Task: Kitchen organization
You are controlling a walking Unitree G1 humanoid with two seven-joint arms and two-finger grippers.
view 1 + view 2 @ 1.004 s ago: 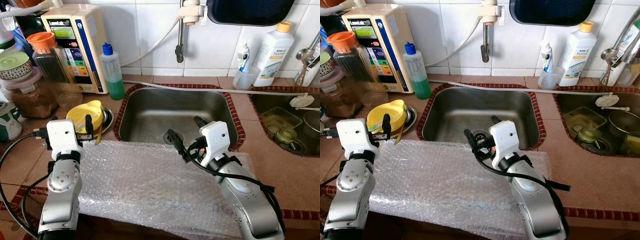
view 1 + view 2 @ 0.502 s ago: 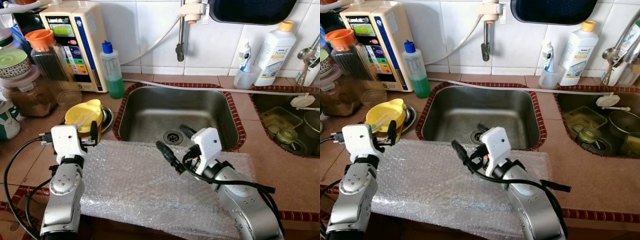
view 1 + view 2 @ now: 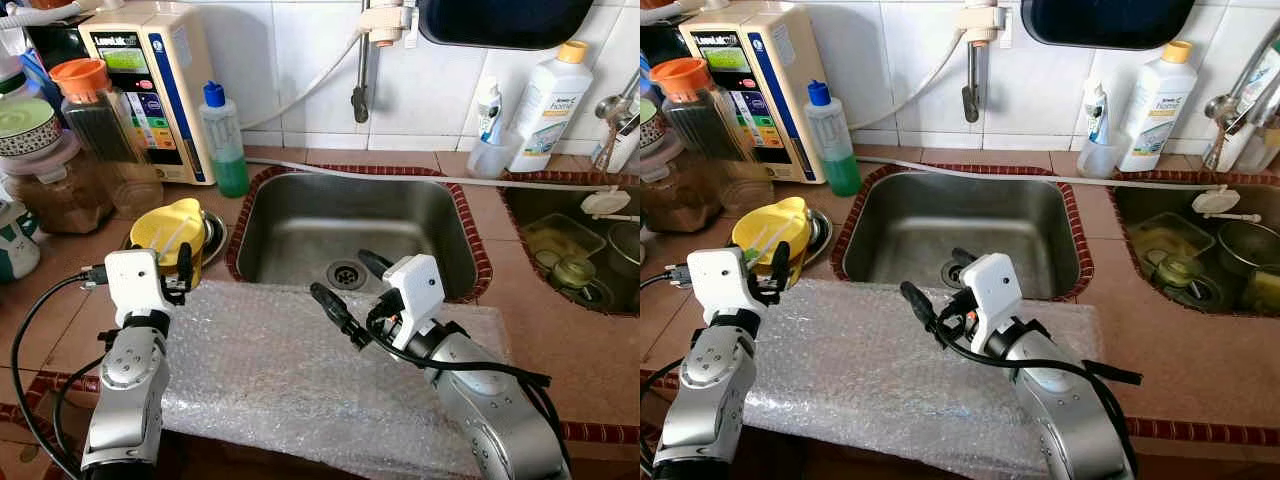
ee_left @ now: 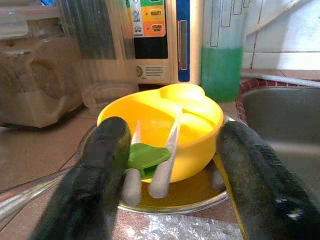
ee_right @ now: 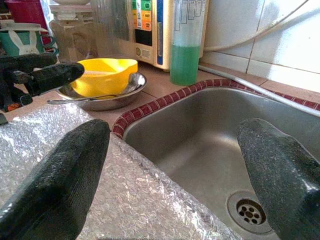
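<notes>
A yellow bowl (image 3: 170, 225) holding two pale utensils and a green piece (image 4: 145, 155) sits in a shallow steel dish (image 3: 213, 238) on the counter, left of the sink (image 3: 350, 215). My left gripper (image 4: 172, 150) is open just in front of the bowl, with one finger (image 3: 185, 263) near its rim and nothing held. A sheet of bubble wrap (image 3: 280, 370) covers the counter's front edge. My right gripper (image 3: 352, 286) hangs open over the far edge of the wrap at the sink's front rim, empty.
Behind the bowl stand a green soap bottle (image 3: 225, 140), a water ioniser (image 3: 150, 90) and jars (image 3: 95, 115). A tap (image 3: 360, 60) hangs over the sink. A white detergent bottle (image 3: 545, 105) and a second sink (image 3: 570, 250) with dishes lie to the right.
Over the last second my right gripper swung left and nearer, from above the drain to the wrap's far edge. The left gripper edged slightly closer to the bowl.
</notes>
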